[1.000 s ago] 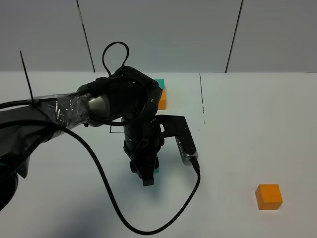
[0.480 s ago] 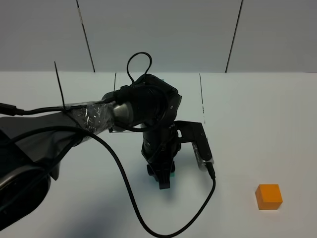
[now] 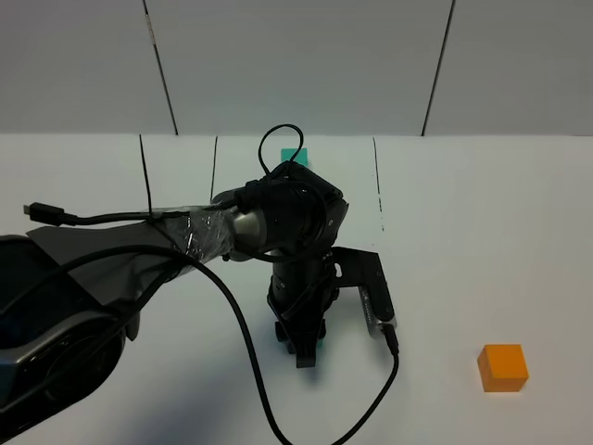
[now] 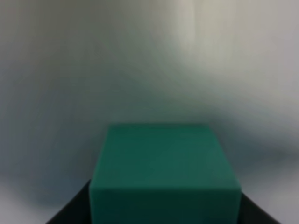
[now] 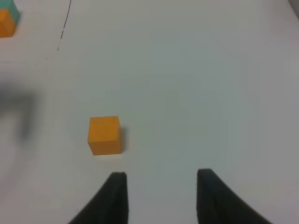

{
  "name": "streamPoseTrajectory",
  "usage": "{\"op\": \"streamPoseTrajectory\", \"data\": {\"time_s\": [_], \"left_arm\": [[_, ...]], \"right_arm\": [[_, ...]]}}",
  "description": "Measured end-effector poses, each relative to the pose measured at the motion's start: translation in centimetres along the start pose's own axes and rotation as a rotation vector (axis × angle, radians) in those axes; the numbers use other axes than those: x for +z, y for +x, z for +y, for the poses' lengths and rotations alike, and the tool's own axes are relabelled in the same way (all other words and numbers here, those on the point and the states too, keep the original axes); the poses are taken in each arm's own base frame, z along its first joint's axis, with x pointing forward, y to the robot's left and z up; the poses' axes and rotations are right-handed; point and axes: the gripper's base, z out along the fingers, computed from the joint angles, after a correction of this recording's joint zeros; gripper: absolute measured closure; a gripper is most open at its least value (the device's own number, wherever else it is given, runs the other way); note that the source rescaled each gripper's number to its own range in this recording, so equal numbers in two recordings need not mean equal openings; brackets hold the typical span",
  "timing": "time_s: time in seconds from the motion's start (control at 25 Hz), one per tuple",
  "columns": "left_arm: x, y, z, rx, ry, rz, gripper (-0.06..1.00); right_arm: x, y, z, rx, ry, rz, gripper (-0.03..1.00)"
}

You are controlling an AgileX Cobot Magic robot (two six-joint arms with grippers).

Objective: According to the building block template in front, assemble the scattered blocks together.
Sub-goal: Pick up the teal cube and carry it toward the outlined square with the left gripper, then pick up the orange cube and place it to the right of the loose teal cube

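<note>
The left gripper (image 3: pixel 303 350) reaches over the middle of the tabletop (image 3: pixel 482 232), and its jaws are closed on the teal cube (image 4: pixel 164 172). In the left wrist view the cube fills the space between the two dark jaws, which stand tight at its lower corners. Whether the cube is lifted or only slides on the surface, I cannot tell.

Compared with one second ago, this arm and its cube have shifted a little toward the right edge and slightly toward the near edge. Most of that shift came in the first half second, and since then the gripper has almost stopped. The orange cube (image 3: pixel 503 367) has not moved. It lies on the right side, toward the near edge, well apart from the teal one.

The right gripper (image 5: pixel 162 173) hangs above the tabletop with its jaws open and empty, and the orange cube is just ahead of them.

The template (image 3: pixel 295 156) stands at the middle of the far edge. The arm now hides most of it in the high view, so only its teal top shows there.

I judge that the teal cube is being put in place near the middle of the tabletop. The joining itself is not yet done, because a wide bare gap remains between the teal cube and the orange one.
</note>
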Motion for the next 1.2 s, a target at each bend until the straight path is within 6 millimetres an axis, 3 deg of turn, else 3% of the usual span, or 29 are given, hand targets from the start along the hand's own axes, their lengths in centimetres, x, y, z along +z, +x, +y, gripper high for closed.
{"op": "streamPoseTrajectory", "data": {"time_s": [0.76, 0.84, 0.92, 1.12, 1.2], "left_arm": [[0.13, -0.31, 0.28, 0.088, -0.03, -0.03, 0.94], [0.13, -0.31, 0.28, 0.088, -0.03, -0.03, 0.91], [0.13, -0.31, 0.28, 0.088, -0.03, -0.03, 0.75], [0.13, -0.32, 0.29, 0.088, -0.031, -0.031, 0.14], [0.13, -0.31, 0.34, 0.09, -0.037, -0.03, 0.0]], "right_arm": [[0.0, 0.0, 0.0, 0.0, 0.0, 0.0, 0.97], [0.0, 0.0, 0.0, 0.0, 0.0, 0.0, 0.97], [0.0, 0.0, 0.0, 0.0, 0.0, 0.0, 0.97], [0.0, 0.0, 0.0, 0.0, 0.0, 0.0, 0.97], [0.0, 0.0, 0.0, 0.0, 0.0, 0.0, 0.97]]}}
